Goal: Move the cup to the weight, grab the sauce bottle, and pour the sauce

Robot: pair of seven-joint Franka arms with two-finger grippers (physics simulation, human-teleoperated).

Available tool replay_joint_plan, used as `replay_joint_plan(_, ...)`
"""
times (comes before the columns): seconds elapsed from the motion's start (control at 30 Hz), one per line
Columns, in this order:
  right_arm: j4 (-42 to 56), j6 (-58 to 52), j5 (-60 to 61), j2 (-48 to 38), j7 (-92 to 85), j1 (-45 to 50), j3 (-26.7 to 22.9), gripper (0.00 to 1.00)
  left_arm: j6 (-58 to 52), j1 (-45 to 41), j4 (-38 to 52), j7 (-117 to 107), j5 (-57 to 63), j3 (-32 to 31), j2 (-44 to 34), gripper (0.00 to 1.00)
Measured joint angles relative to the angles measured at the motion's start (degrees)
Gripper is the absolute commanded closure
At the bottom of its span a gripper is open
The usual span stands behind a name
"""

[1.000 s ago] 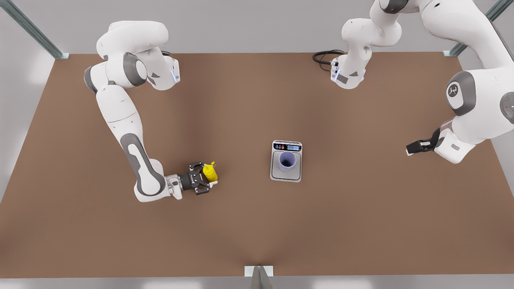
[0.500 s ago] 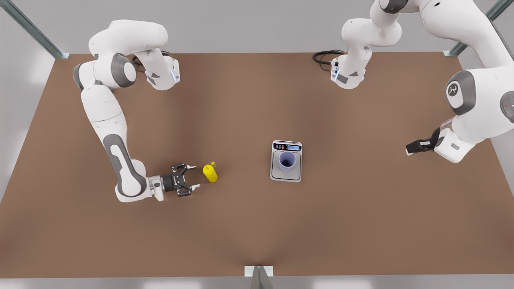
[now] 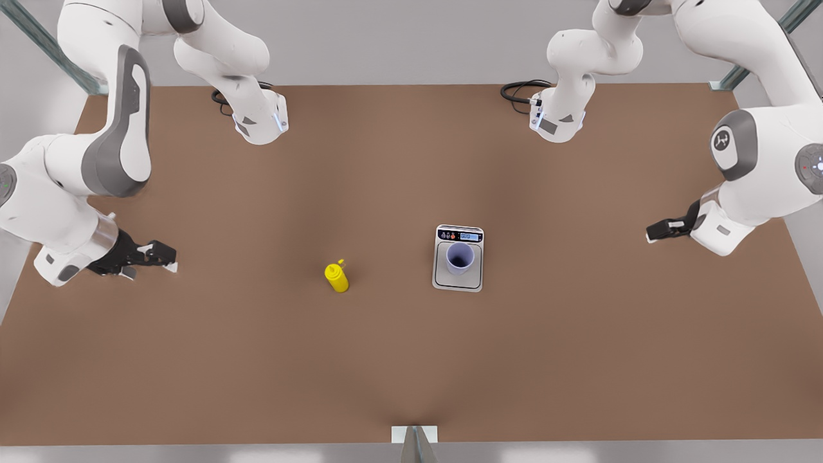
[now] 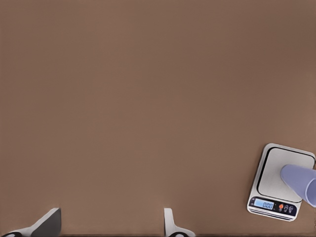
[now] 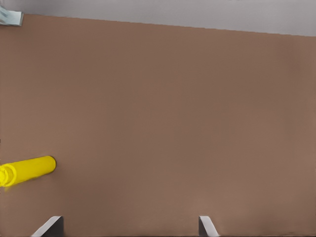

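The lavender cup stands upright on the silver weight, right of the table's middle in the front view. From the left wrist view, the cup sits on the weight's platform. The yellow sauce bottle stands alone, on the front view's left of the weight; it appears as the bottle in the right wrist view. My right gripper is open and empty, far to the front view's left of the bottle. My left gripper waits open at the front view's right.
Both arm bases stand at the table's far edge, with a black cable beside the one on the front view's right. A metal bracket sits at the middle of the near edge. Bare brown table lies between the bottle and the weight.
My right gripper, open around the bottle a second ago, has pulled back far to the front view's left and risen. The bottle stays standing. The left arm has barely shifted.
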Motion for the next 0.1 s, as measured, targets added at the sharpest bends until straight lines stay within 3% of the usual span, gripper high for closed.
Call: replay_joint_plan(0.1, -0.98, -0.16, -0.03, -2.36, 0.17, 0.13, 0.00, 0.00, 1.67, 0.19, 0.16, -0.20, 0.04, -0.12, 0.36, 0.00)
